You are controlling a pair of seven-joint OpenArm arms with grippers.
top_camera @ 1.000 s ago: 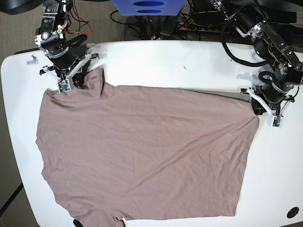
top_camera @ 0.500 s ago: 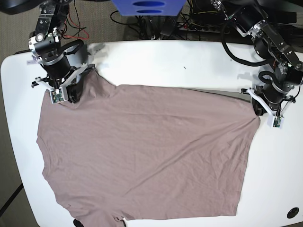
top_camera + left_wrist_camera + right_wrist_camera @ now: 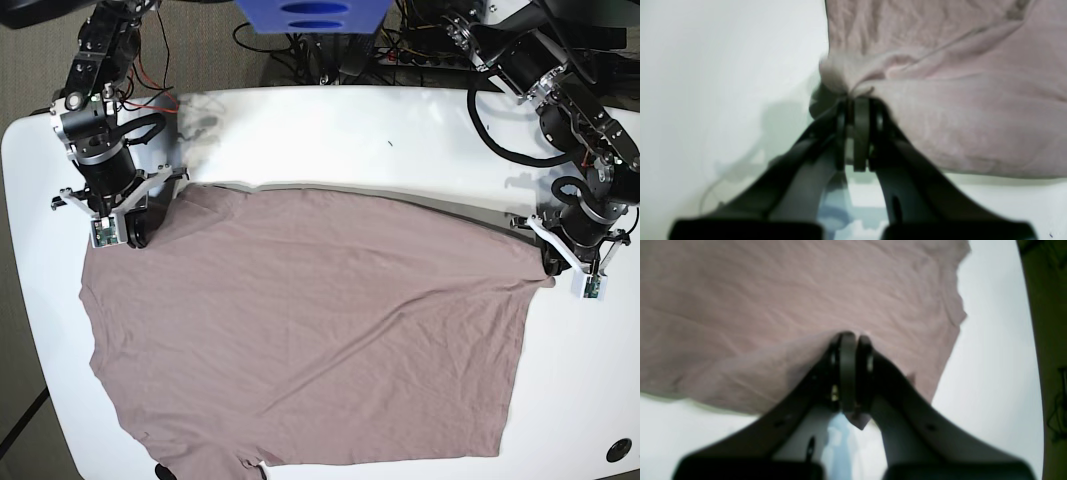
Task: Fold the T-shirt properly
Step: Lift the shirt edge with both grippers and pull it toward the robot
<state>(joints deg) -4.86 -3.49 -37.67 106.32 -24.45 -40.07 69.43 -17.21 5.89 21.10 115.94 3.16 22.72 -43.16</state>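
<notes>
White table (image 3: 400,140); cables (image 3: 300,45) behind; blue object (image 3: 310,15).

The T-shirt (image 3: 300,320) is a plain dusty mauve-brown with no print or pattern, its thin knit showing only paler and darker streaks where soft wrinkles catch the light, and in both wrist views it reads as a slightly pinker mauve. It lies on a plain glossy white table (image 3: 400,130), which carries a tiny dark speck near its far edge, a small purple mark (image 3: 68,127) at its far corner, and a black round spot (image 3: 619,449) at the opposite near corner. The left gripper (image 3: 550,265) and the right gripper (image 3: 135,230) are both black with white brackets, each bearing a small green-and-white tag, and a bright blue object (image 3: 310,15) with darker blue ovals sits beyond the far edge of the table.
</notes>
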